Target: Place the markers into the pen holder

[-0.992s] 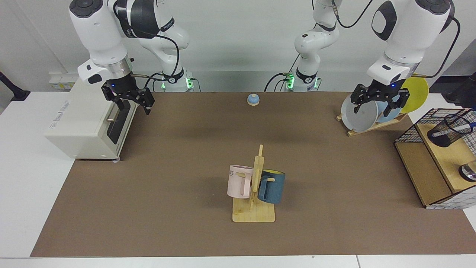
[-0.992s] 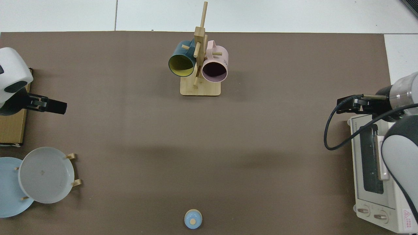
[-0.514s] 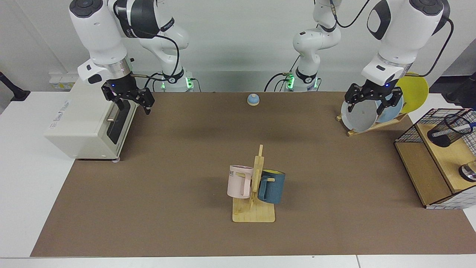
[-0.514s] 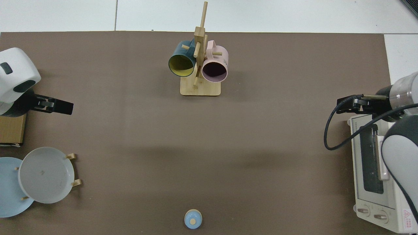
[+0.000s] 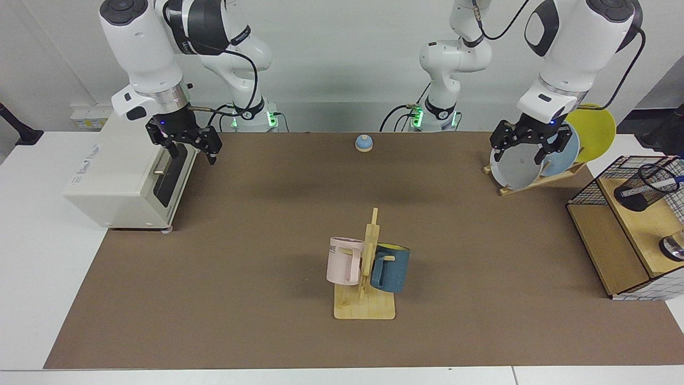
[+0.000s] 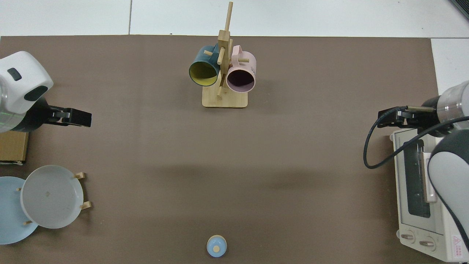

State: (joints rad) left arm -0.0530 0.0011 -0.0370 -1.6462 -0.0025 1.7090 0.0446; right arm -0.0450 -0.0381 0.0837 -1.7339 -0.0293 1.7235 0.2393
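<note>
Now left tool (image 5: 527, 151) farther from pen holder (image 5: 638, 190), fingers apart.

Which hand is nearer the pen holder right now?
Left. The left hand hangs in front of the plate rack, near the pen holder. The right hand waits by the toaster oven, across the table.

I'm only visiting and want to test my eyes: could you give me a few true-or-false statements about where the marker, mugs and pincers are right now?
1. The marker sits in the pen holder. True.
2. The left pincer grips the marker. False: it hangs open and empty before the plates.
3. The right pincer hangs open by the toaster oven. True.
4. Both mugs stand on the table. False: the pink mug and blue mug hang on a wooden rack.
</note>
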